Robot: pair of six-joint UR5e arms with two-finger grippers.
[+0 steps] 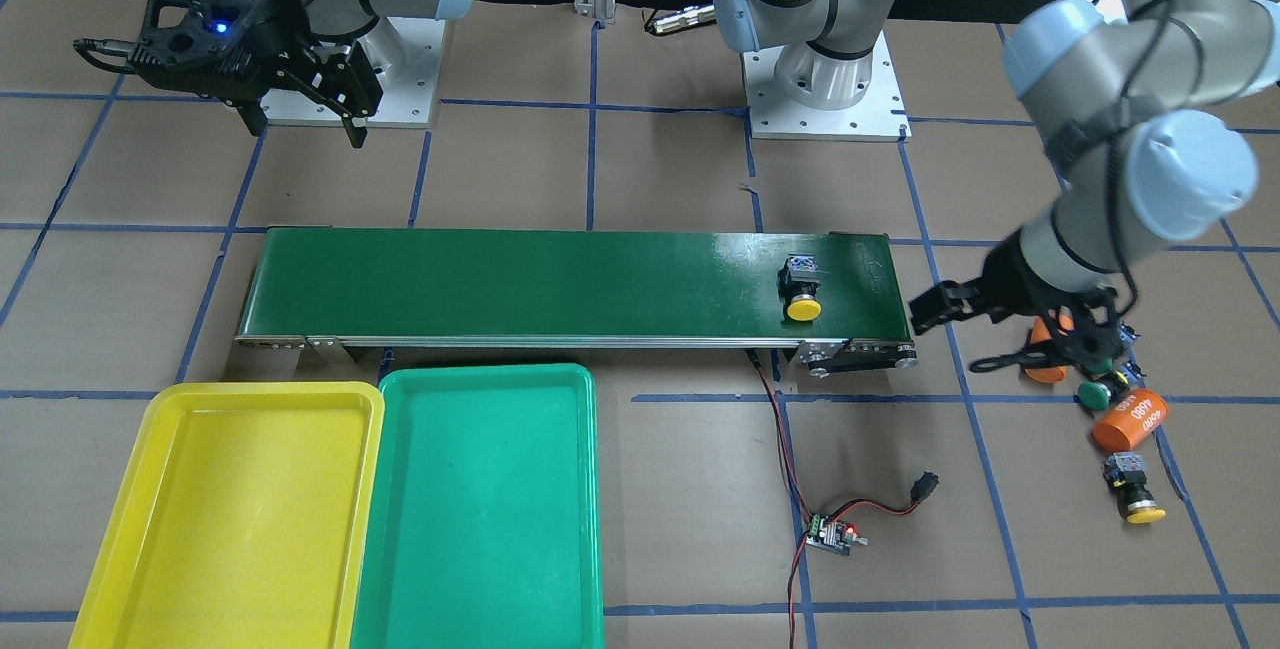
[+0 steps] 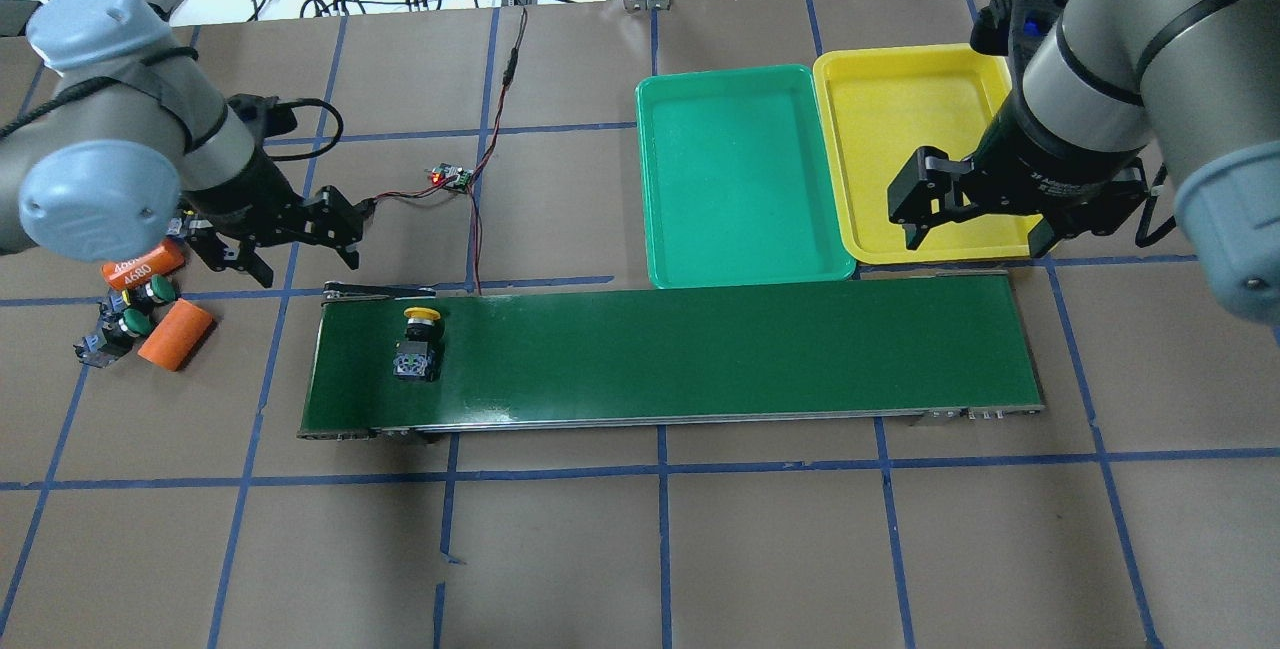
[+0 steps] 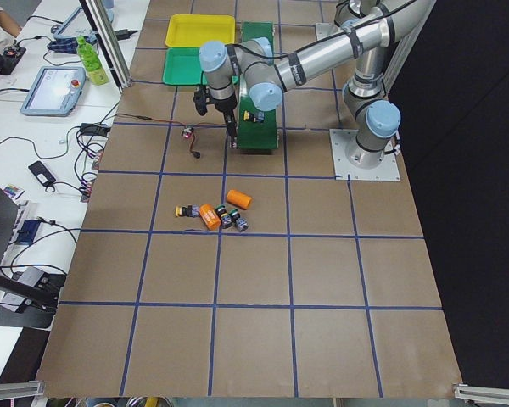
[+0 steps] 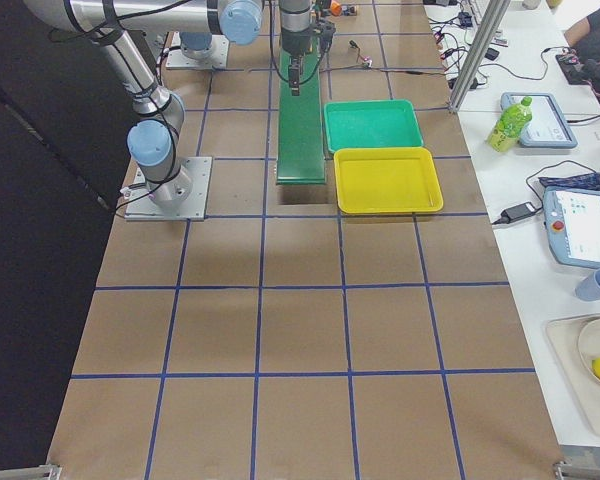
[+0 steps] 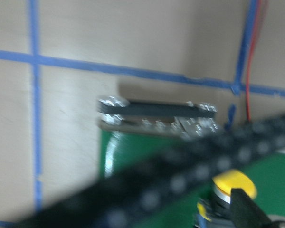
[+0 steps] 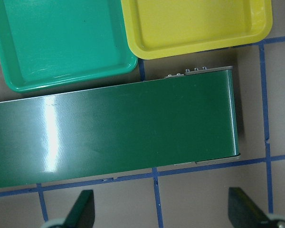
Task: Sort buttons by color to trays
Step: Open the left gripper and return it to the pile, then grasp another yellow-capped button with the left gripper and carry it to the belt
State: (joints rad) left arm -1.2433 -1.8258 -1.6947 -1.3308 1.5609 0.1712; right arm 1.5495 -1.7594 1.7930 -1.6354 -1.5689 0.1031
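One yellow button (image 1: pixel 802 294) lies on its side on the conveyor belt (image 1: pixel 550 284), near the belt's end on my left; it also shows from overhead (image 2: pixel 418 339) and blurred in the left wrist view (image 5: pixel 233 184). My left gripper (image 1: pixel 960 337) is open and empty, above the table just off that belt end (image 2: pixel 290 239). Behind it lie a second yellow button (image 1: pixel 1135 494) and two green buttons (image 2: pixel 150 291) (image 2: pixel 120 329). The yellow tray (image 1: pixel 240 509) and green tray (image 1: pixel 480 509) lie side by side, both empty. My right gripper (image 2: pixel 975 229) is open and empty, above the bare table on the side of the belt away from the trays.
Two orange cylinders (image 1: pixel 1130 419) (image 1: pixel 1045 359) lie among the loose buttons. A small controller board (image 1: pixel 830 534) with red and black wires sits beyond the belt. In the right wrist view the belt's far end (image 6: pixel 133 128) lies beyond both open fingers (image 6: pixel 80 213).
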